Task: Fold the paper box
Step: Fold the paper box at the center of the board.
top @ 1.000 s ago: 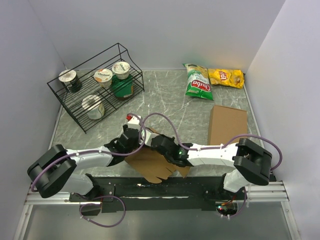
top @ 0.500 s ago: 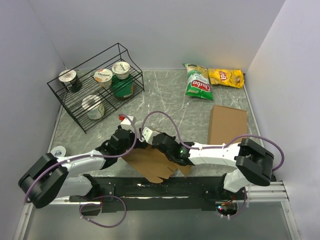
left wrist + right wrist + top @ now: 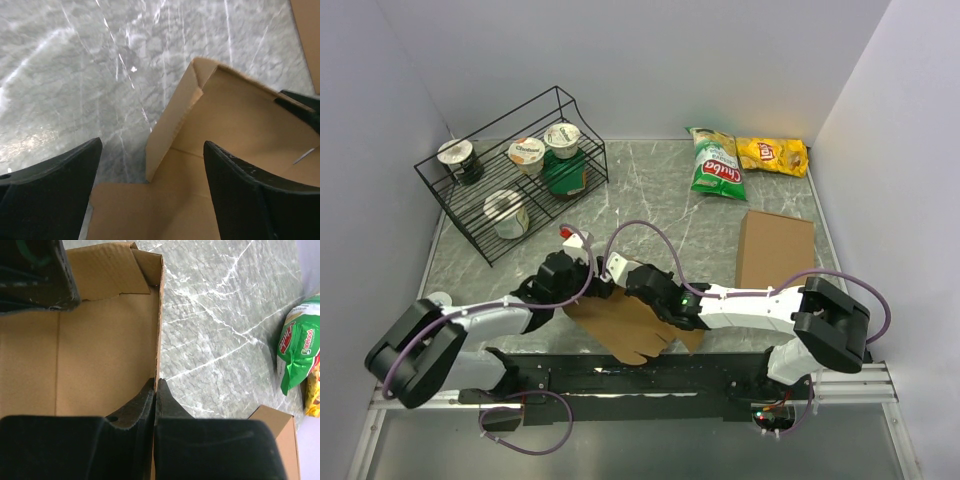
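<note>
Walls: plain pale panels enclose three sides | Table: grey veined marble-look top | Light: soft, even, glinting faintly off the surface

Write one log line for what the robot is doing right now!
task: fold box | box: partly folded, one side raised | left jaws: open over box | right jaws: shut on box side

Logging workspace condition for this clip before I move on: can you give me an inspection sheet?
Surface: grey marble-pattern table, glossy.
Job's things: brown kraft paper box, partly folded, walls raised, near the front edge.
Clutter: black wire rack holding yogurt cups; green chip bag; yellow chip bag; plain brown cardboard slab.
Grippers: left gripper open over a raised flap; right gripper shut on a wall's edge.
Cables: purple cables loop over both arms.
Surroundings: plain pale walls.
</note>
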Controlling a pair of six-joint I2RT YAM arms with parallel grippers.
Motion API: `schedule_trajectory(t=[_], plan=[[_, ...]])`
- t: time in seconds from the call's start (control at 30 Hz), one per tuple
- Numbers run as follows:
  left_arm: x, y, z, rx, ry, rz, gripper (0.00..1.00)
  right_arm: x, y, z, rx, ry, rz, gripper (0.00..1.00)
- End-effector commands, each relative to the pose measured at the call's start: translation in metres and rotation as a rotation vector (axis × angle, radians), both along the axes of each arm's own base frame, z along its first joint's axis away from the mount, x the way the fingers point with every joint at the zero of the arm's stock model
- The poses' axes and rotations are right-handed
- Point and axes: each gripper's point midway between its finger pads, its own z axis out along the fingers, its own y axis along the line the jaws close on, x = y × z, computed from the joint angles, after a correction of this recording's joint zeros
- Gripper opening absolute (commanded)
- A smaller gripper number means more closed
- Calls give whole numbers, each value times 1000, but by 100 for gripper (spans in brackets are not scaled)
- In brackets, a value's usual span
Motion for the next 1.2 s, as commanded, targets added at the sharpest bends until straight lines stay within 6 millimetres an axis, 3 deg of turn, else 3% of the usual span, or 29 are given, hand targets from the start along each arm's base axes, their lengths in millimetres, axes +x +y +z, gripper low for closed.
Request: schedule_trajectory(t=[0.0,0.2,0.57,0.67,0.9,1.17], plan=[[11,-17,13,-33,-44,-48,83,1,-5,10,27,-14,-17,0],[21,-19,10,20,-55,-16,67,1,-3,10,36,-6,-19,0],[31,-35,7,47,-84,-49,62,1,2,12,46,3,-21,0],[29,-39,2,52,-76,-58,54,1,3,12,46,7,-21,0],[31,-39,-2,68,-89,-22,23,1,3,13,53,10,-24,0],[38,-28,-9,217,-104,90,10,-1,-1,12,48,18,-36,0]])
